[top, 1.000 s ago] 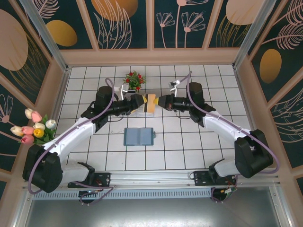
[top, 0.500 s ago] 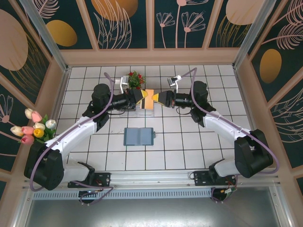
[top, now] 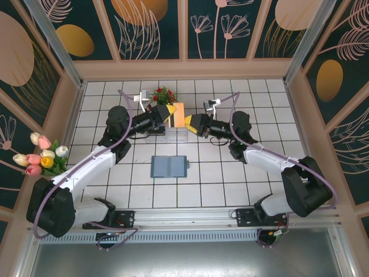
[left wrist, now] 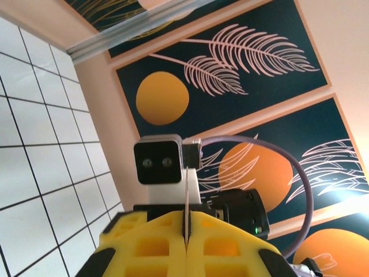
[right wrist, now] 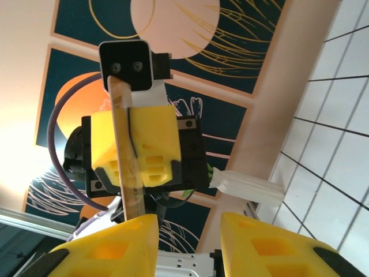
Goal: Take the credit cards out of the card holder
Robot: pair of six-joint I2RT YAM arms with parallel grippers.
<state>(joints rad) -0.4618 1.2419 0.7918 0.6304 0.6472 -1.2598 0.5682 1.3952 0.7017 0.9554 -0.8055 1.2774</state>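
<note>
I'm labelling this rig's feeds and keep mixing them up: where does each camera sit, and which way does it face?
Top external: above and behind the arms, looking down on the table; left arm and right arm meet at a credit card beyond the open card holder.
Left wrist: on the left arm, facing the right wrist's camera and wall panels; left gripper shut on the edge-on card.
Right wrist: on the right arm, facing the left gripper; right gripper open at the bottom.
Shared: both wrist views show that card.
</note>
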